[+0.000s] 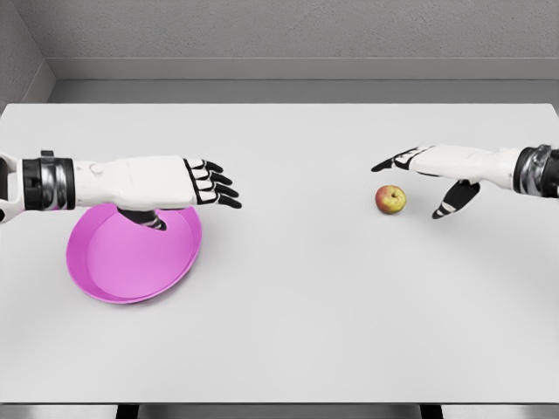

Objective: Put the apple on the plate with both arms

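Apple: small round red-and-yellow apple [390, 199], resting free on the worktop, right of centre, held by nothing.
Right hand: white five-finger right hand with black fingertips [437, 179], spread wide and empty, hovering just beside the apple on its right; fingers reaching over and past the top, thumb hanging low.
Plate: shallow round magenta plastic plate [113, 262], far left, well apart from the apple, nothing in it.
Left hand: white left hand [188, 183], fingers extended and relaxed, empty, poised above the plate's far rim; thumb pointing down toward the dish.
Worktop: flat pale grey worktop [288, 314], smooth, no lip visible near the fruit.
Risk, roll: round fruit on a slick surface, so a glancing touch from thumb or fingertips likely to send it rolling off, away from the grasp.
Risk, pinch: closing off-centre likely to squirt it out sideways.
Risk, crossing: long gap to the dish, so a handover probably needed; a loose or mistimed release there could drop it.
Risk, plate: low left thumb could nudge or tip the rim.
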Robot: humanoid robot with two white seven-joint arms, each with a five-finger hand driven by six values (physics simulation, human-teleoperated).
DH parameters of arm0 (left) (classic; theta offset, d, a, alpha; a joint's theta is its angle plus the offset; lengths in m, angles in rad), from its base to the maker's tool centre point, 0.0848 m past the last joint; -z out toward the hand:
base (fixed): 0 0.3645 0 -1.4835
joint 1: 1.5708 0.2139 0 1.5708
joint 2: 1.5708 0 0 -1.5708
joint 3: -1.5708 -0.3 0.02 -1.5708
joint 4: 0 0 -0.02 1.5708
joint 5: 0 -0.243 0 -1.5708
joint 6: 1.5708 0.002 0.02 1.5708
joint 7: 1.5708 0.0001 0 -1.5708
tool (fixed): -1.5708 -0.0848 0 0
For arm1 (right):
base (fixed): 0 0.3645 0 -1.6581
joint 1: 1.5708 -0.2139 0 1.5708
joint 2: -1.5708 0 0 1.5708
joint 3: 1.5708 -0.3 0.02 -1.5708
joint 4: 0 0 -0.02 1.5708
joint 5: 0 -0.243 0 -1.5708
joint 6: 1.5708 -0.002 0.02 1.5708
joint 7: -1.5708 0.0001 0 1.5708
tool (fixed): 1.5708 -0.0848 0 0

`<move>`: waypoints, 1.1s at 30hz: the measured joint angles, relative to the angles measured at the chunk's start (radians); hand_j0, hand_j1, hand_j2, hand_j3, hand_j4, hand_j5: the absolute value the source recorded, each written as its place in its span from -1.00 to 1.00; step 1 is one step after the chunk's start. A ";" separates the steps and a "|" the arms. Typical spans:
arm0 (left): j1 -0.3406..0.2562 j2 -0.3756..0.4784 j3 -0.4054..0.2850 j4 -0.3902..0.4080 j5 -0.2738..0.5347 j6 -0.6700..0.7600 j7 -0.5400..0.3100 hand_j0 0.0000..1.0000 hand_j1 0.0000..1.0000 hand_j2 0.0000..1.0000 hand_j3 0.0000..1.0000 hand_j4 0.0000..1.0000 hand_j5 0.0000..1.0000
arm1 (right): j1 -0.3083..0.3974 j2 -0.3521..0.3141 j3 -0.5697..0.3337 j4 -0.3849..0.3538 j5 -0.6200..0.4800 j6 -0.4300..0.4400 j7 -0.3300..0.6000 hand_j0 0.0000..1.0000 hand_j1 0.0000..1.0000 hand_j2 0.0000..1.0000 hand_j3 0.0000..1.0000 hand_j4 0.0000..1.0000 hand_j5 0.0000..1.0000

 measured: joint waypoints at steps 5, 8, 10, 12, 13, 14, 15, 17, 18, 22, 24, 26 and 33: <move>0.014 -0.034 0.008 0.001 0.013 0.000 -0.072 1.00 1.00 1.00 1.00 1.00 1.00 | -0.012 0.019 0.009 0.037 0.014 0.002 0.000 1.00 1.00 1.00 1.00 1.00 1.00; 0.014 -0.046 0.009 0.004 0.019 0.000 -0.095 1.00 1.00 1.00 1.00 1.00 1.00 | -0.014 0.036 0.016 0.052 0.016 0.002 0.000 1.00 1.00 1.00 1.00 1.00 1.00; 0.014 -0.051 0.010 0.007 0.021 0.000 -0.101 1.00 1.00 1.00 1.00 1.00 1.00 | -0.021 0.052 0.022 0.073 0.017 0.001 0.000 1.00 1.00 1.00 1.00 1.00 1.00; 0.014 -0.053 0.009 0.008 0.022 0.000 -0.105 1.00 1.00 1.00 1.00 1.00 1.00 | -0.025 0.066 0.026 0.091 0.018 0.001 0.000 1.00 1.00 1.00 1.00 1.00 1.00; 0.012 -0.054 0.009 0.009 0.023 0.000 -0.104 1.00 1.00 1.00 1.00 1.00 1.00 | -0.035 0.072 0.030 0.100 0.020 0.001 0.000 1.00 1.00 1.00 1.00 1.00 1.00; 0.008 -0.055 0.008 0.009 0.025 0.000 -0.102 1.00 1.00 1.00 1.00 1.00 1.00 | -0.035 0.078 0.034 0.109 0.027 0.000 0.000 1.00 1.00 1.00 1.00 1.00 1.00; 0.005 -0.055 0.006 0.009 0.030 0.000 -0.101 1.00 1.00 1.00 1.00 1.00 1.00 | -0.035 0.083 0.036 0.117 0.031 0.000 0.000 1.00 1.00 1.00 1.00 1.00 1.00; 0.002 -0.053 0.002 0.009 0.036 0.000 -0.099 1.00 1.00 1.00 1.00 1.00 1.00 | -0.037 0.090 0.044 0.125 0.037 -0.001 0.000 1.00 1.00 1.00 1.00 1.00 1.00; -0.006 -0.052 0.000 0.009 0.038 0.000 -0.097 1.00 1.00 1.00 1.00 1.00 1.00 | -0.037 0.093 0.047 0.127 0.039 -0.002 0.000 1.00 1.00 1.00 1.00 1.00 1.00; -0.094 -0.026 -0.054 0.008 0.040 0.000 -0.030 1.00 1.00 1.00 1.00 1.00 1.00 | -0.037 0.100 0.054 0.130 0.042 -0.011 0.000 1.00 1.00 1.00 1.00 1.00 1.00; -0.094 -0.014 -0.075 0.007 0.039 0.000 0.000 1.00 1.00 1.00 1.00 1.00 1.00 | -0.037 0.102 0.055 0.129 0.043 -0.015 0.000 1.00 1.00 1.00 1.00 1.00 1.00; -0.094 -0.008 -0.086 0.007 0.038 0.000 0.015 1.00 1.00 1.00 1.00 1.00 1.00 | -0.038 0.104 0.057 0.130 0.043 -0.017 0.000 1.00 1.00 1.00 1.00 1.00 1.00; -0.097 -0.002 -0.096 0.007 0.038 0.000 0.030 1.00 1.00 1.00 1.00 1.00 1.00 | -0.043 0.116 0.070 0.143 0.044 -0.016 0.000 1.00 1.00 1.00 1.00 1.00 1.00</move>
